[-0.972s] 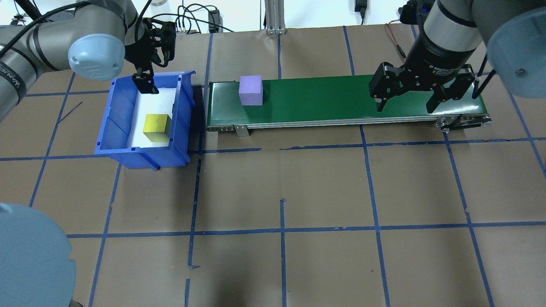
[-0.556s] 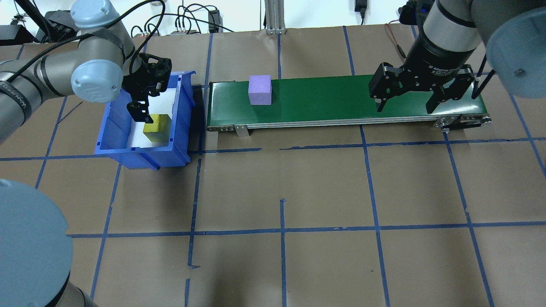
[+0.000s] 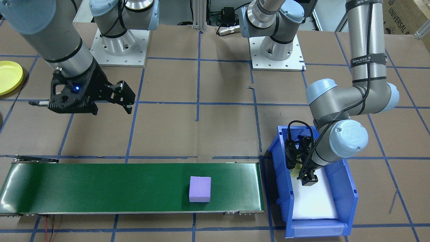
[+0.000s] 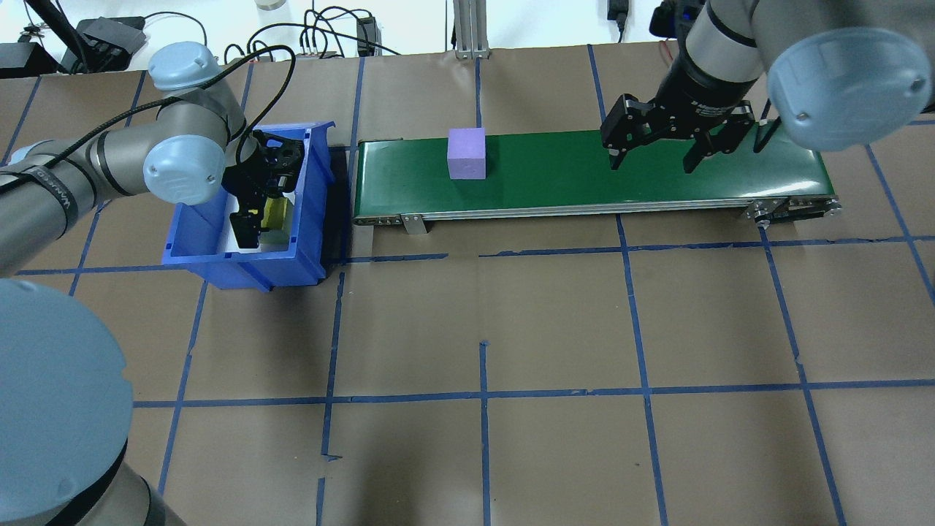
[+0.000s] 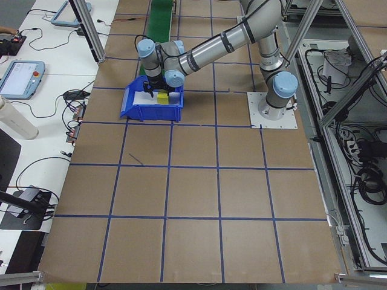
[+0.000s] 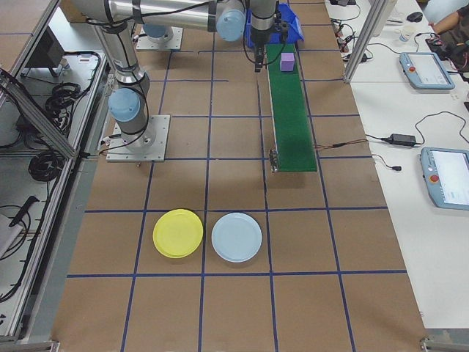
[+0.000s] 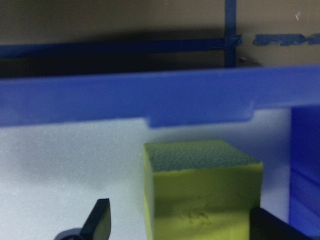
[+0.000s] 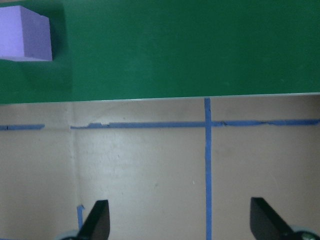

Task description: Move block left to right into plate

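A purple block [image 4: 467,153] [image 3: 200,189] [image 8: 25,34] rides on the green conveyor belt [image 4: 657,183] [image 3: 100,188]. A yellow block [image 4: 276,213] [image 7: 200,192] [image 5: 162,96] lies in the blue bin [image 4: 241,263] [image 3: 349,188]. My left gripper [image 4: 256,212] [image 3: 300,172] [image 7: 182,225] is low inside the bin, open, with one finger on each side of the yellow block. My right gripper [image 4: 650,164] [image 3: 111,109] [image 8: 181,222] hangs open and empty by the belt's right part. The yellow plate [image 3: 8,77] [image 6: 178,233] sits on the table past the belt's right end.
A light blue plate [image 6: 236,237] lies beside the yellow one. The bin stands against the belt's left end. Cables and an aluminium post [image 4: 471,29] line the far table edge. The brown table [image 4: 482,365] carries blue tape lines.
My left gripper came down into the bin and now straddles the yellow block. The purple block travelled rightward along the belt. My right gripper shifted left along the belt.
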Motion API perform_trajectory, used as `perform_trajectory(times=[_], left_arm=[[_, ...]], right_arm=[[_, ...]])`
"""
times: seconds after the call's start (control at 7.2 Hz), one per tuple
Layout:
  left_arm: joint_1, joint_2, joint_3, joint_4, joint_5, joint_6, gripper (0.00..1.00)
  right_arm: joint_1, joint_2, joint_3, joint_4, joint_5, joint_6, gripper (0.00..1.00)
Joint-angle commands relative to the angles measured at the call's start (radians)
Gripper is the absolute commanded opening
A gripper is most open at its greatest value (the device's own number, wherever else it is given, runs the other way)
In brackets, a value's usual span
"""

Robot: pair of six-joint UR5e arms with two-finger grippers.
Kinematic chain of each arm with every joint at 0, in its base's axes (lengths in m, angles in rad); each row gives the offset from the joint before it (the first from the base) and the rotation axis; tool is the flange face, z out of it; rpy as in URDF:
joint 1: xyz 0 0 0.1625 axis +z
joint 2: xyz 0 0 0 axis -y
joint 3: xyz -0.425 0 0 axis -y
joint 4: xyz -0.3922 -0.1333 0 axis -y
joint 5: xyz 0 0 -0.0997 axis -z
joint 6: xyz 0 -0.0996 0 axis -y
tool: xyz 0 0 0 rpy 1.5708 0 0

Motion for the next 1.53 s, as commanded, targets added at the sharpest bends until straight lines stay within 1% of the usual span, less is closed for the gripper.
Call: perform_trajectory(times=[0.0,0.14,0.28,0.42,0.56,0.69,0.97,1.11,1.25,1.39], left_arm=[[0.0,-0.007,-0.006,0.03,-0.028,0.01,0.97],[0.0,-0.007,-0.012,0.031,-0.027,0.008,0.96],[0.0,-0.007,0.003,0.031,-0.028,0.01,0.95],[0.0,-0.005,0.006,0.033,-0.024,0.01,0.75],[0.0,0.007,0.012,0.033,-0.013,0.01,0.62],[0.0,0.03,0.043,0.03,-0.01,0.002,0.54],[0.0,0.047,0.15,0.018,-0.017,-0.034,0.49],[-0.018,0.049,0.228,0.004,-0.022,-0.059,0.47],[-0.085,0.04,0.323,-0.125,-0.019,-0.163,0.45],[-0.163,0.015,0.372,-0.151,-0.011,-0.249,0.45]], right_arm=[[0.0,0.113,-0.016,-0.125,0.033,0.012,1.0],[0.0,0.146,-0.027,-0.163,0.037,0.034,1.0],[0.0,0.213,-0.047,-0.2,0.085,0.056,1.0],[0.001,0.252,-0.079,-0.202,0.099,0.097,1.0],[0.001,0.278,-0.117,-0.202,0.102,0.13,1.0],[0.001,0.285,-0.137,-0.202,0.107,0.134,1.0],[0.001,0.306,-0.153,-0.202,0.136,0.162,1.0],[0.001,0.324,-0.167,-0.202,0.137,0.162,1.0],[0.001,0.332,-0.171,-0.202,0.137,0.164,1.0],[0.001,0.335,-0.162,-0.202,0.137,0.173,1.0]])
